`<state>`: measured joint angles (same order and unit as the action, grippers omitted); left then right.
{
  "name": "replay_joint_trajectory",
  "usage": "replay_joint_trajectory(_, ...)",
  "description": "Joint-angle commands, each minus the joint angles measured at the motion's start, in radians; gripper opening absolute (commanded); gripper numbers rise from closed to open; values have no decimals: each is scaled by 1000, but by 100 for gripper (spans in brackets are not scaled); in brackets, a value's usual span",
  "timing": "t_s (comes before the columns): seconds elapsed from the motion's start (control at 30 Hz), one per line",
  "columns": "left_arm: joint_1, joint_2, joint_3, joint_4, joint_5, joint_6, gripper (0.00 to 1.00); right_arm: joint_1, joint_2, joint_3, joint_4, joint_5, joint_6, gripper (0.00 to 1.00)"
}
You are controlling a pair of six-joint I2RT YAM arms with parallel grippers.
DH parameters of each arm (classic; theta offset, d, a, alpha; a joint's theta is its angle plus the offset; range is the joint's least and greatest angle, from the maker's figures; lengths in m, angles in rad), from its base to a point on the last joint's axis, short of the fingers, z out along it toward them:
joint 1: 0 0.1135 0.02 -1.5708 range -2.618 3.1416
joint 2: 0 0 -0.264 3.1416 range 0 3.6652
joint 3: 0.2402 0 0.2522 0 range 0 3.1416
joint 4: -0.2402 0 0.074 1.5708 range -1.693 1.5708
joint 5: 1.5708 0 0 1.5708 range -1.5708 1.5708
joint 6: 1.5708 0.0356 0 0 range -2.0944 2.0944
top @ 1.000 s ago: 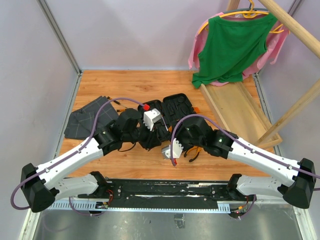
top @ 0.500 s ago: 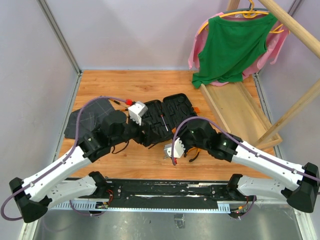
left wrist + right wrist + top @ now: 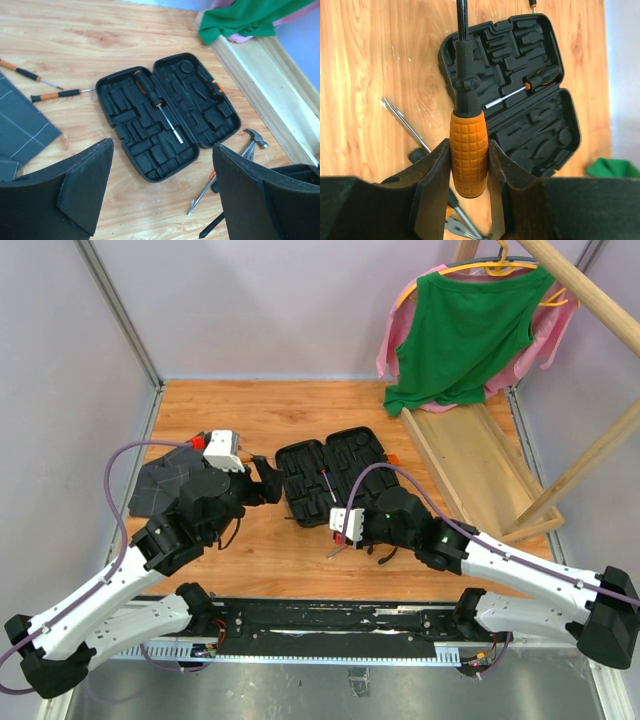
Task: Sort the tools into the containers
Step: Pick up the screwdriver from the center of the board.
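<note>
1. The black plastic rounded-rectangle tool case (image 3: 335, 472) lies opened flat in the middle of the wooden worktop (image 3: 260, 410). Both halves face up, so the moulded slots can be reached from above. One long black-and-orange-handled screwdriver (image 3: 157, 106) sits in a slot near the hinge.
2. The right gripper (image 3: 468, 165) has its jaws clamped on the gridded orange handle of a black-collared screwdriver (image 3: 462, 75), whose shaft points away from the wrist. It looks lifted clear of the worktop, just at the near edge of the case. I'd say it is held by the fat handle for a firm grip, leaving the shaft free to lead into a slot.
3. The left gripper (image 3: 163, 150) has its jaws spread wide with nothing between them. From above it sits just left of the case, near the dark grey folded cloth (image 3: 165, 480). That seems a sensible spot: a thin orange-and-black screwdriver (image 3: 55, 94) lies on the worktop between cloth and case, and a second thin screwdriver (image 3: 30, 75) lies just beyond it.
4. A steel claw hammer (image 3: 255, 137) rests on the worktop right of the case, near the long wooden tray (image 3: 265, 85). A loose orange-collared driver (image 3: 202, 195) lies by the case's near corner. With only one tool seated, the sorting looks to be in its early part.
5. The next move, as I judge it, is to line the held screwdriver up with a slot of its own length. If it comes down skewed, it would ride on the moulded ridges instead of dropping in.
</note>
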<state>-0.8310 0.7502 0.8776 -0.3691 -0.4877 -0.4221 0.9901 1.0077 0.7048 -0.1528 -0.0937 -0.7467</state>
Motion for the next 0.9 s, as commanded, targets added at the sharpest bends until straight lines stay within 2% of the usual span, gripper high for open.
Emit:
replay_joint_trajectory(0.0,-6,-6,-30,-22,-124,-93,84,-11,21,-14,125,11,353,5)
replay_joint_trajectory(0.07,-6,-22,-63,-24,-148,-124,84,-11,35,-16,129,66,451,1)
replay_joint_trajectory(0.23,-5,-38,-111,-33,-174,-183,84,-14,71,13,90,155,689,1)
replay_joint_trajectory(0.37,10,-25,-141,-18,-157,-220,84,-37,136,89,-4,132,870,1)
replay_joint_trajectory(0.47,93,-26,-188,48,-40,-222,84,-49,200,144,-67,79,915,4)
replay_joint_trajectory(0.63,287,-2,-254,145,188,-227,85,-103,316,240,-149,4,1006,1)
replay_joint_trajectory(0.8,349,64,-284,214,269,-220,84,-191,400,277,-97,-140,1178,1)
replay_joint_trajectory(0.87,349,78,-298,240,299,-210,83,-196,443,311,-90,-146,1221,1)
